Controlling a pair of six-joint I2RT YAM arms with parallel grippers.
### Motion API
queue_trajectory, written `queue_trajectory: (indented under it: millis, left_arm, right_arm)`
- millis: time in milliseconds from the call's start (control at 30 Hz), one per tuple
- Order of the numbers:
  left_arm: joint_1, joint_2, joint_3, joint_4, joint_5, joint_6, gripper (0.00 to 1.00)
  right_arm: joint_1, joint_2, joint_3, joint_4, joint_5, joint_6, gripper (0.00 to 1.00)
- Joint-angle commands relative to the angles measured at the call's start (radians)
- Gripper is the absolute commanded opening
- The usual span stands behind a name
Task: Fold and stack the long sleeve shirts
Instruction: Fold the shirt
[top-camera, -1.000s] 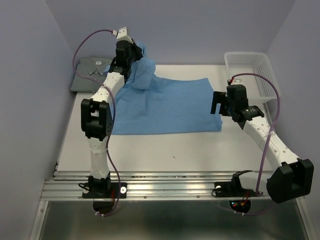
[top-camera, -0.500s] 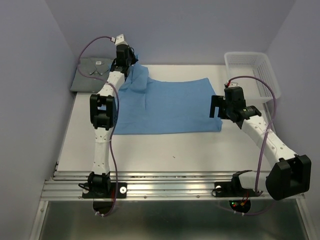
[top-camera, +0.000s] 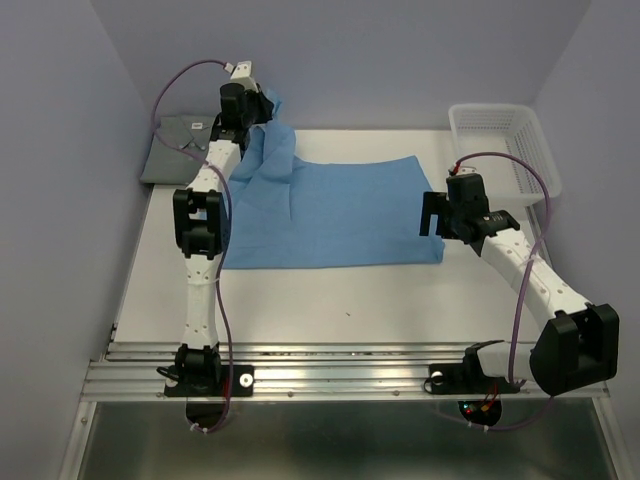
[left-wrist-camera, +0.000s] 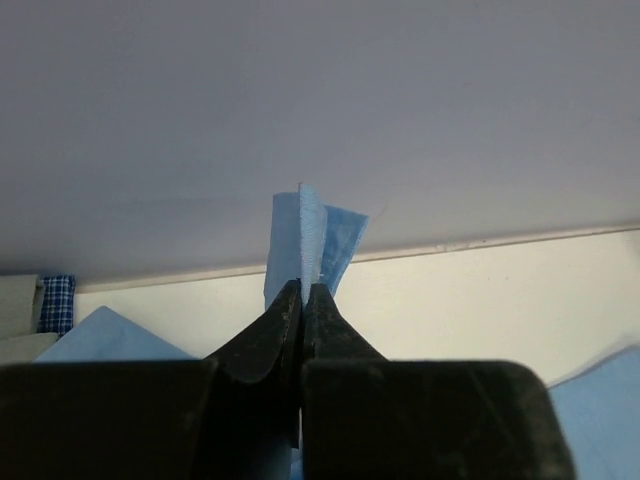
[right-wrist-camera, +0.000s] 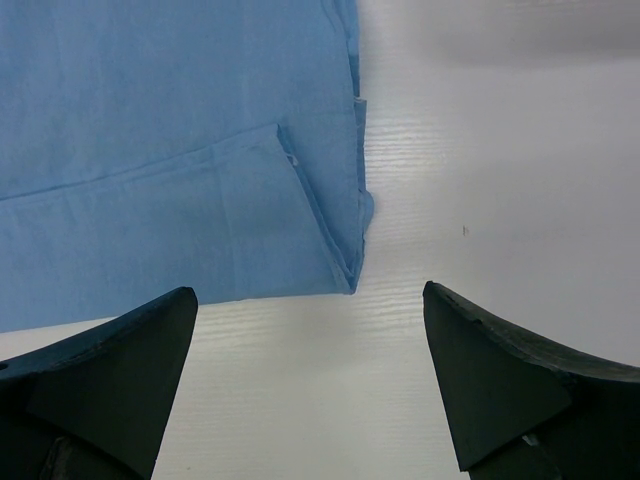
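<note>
Top view: blue shirt (top-camera: 340, 210) spread on the far half of the table (top-camera: 400, 300), grey shirt (top-camera: 178, 150) at the far-left corner. Left wrist: left gripper (left-wrist-camera: 303, 290) pinching thin, floppy blue cloth. Right wrist: right gripper (right-wrist-camera: 309, 292) wide open by the hem corner, probably a decent grab spot.

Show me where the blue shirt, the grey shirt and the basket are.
blue shirt (top-camera: 340, 210), top view, flat middle of the cloth.
grey shirt (top-camera: 165, 160), top view, folded body.
basket (top-camera: 495, 125), top view, far mesh wall.
</note>
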Motion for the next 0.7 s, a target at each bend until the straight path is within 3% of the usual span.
queue_trajectory:
  millis: [0,67,267,533,667]
  left_arm:
    - [-0.003,-0.104,0.001,0.012,0.072,0.038,0.00]
    - [-0.009,-0.165,-0.050,0.015,0.086,0.017,0.00]
    - [-0.081,-0.402,-0.480,0.240,0.199,0.070,0.00]
    - [-0.195,-0.500,-0.573,0.288,0.698,0.199,0.00]
    - [-0.250,-0.499,-0.567,0.260,0.836,0.248,0.00]
  right_arm:
    - [0.007,-0.001,-0.014,0.010,0.024,-0.002,1.00]
    - [0.007,-0.001,-0.016,0.010,0.023,0.001,1.00]
    - [0.007,-0.024,-0.026,0.015,0.024,0.032,1.00]
    - [0.007,-0.108,-0.069,0.051,-0.069,0.018,1.00]
    - [0.007,-0.163,-0.086,0.048,-0.085,0.021,1.00]
